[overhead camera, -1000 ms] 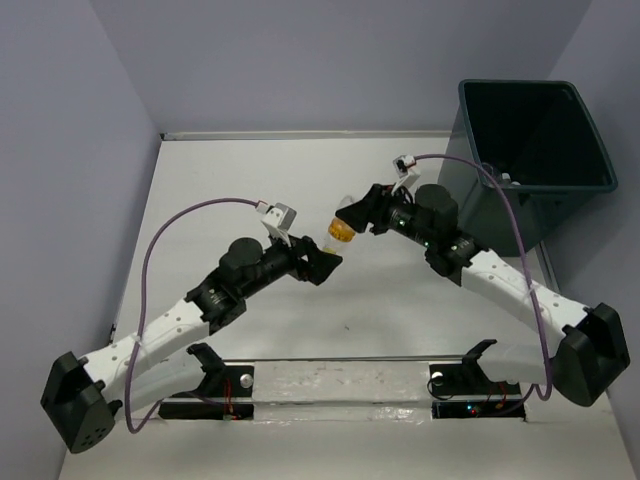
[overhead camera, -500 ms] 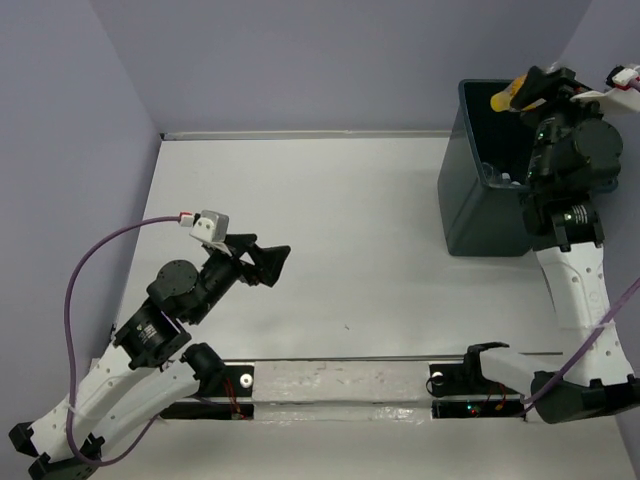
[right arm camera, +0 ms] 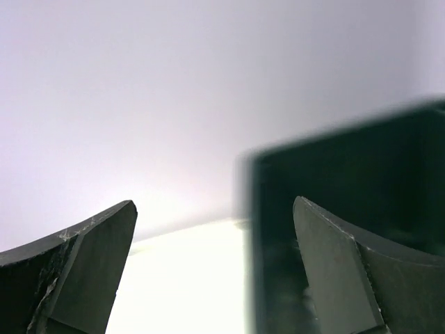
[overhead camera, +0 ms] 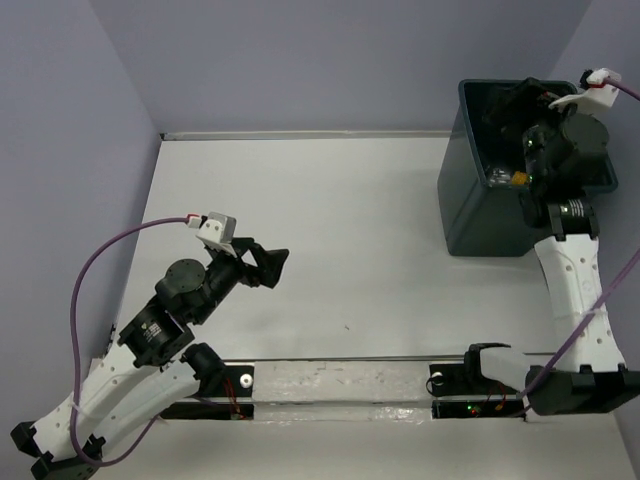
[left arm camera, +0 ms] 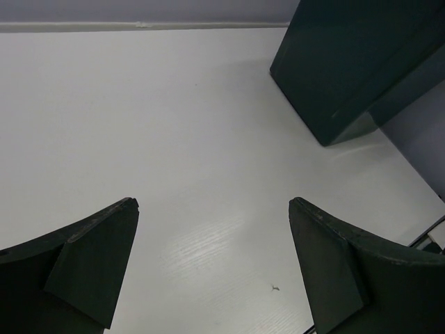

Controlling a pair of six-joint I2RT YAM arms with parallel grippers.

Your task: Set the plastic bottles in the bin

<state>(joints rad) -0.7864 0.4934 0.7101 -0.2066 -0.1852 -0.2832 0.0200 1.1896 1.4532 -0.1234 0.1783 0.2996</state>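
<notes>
The dark teal bin (overhead camera: 470,215) stands at the table's far right, and its side (left arm camera: 348,69) also shows in the left wrist view. Inside it lies a clear plastic bottle with an orange label (overhead camera: 518,179), next to other clear bottles (overhead camera: 497,178). My right gripper (overhead camera: 505,105) hangs over the bin's opening, open and empty. Its wrist view shows the bin's blurred wall (right arm camera: 334,209) past spread fingers (right arm camera: 83,264). My left gripper (overhead camera: 270,265) is open over the bare table at the left, with nothing between its fingers (left arm camera: 348,271).
A grey rail (overhead camera: 340,380) runs along the near edge between the arm bases. Lilac walls close the table at the back and both sides. The white tabletop (left arm camera: 174,125) stretches from the left gripper to the bin.
The right arm swung from mid-table up over the bin with the orange-labelled bottle, then opened; the bottle now lies in the bin. The left arm drew back to the left.
</notes>
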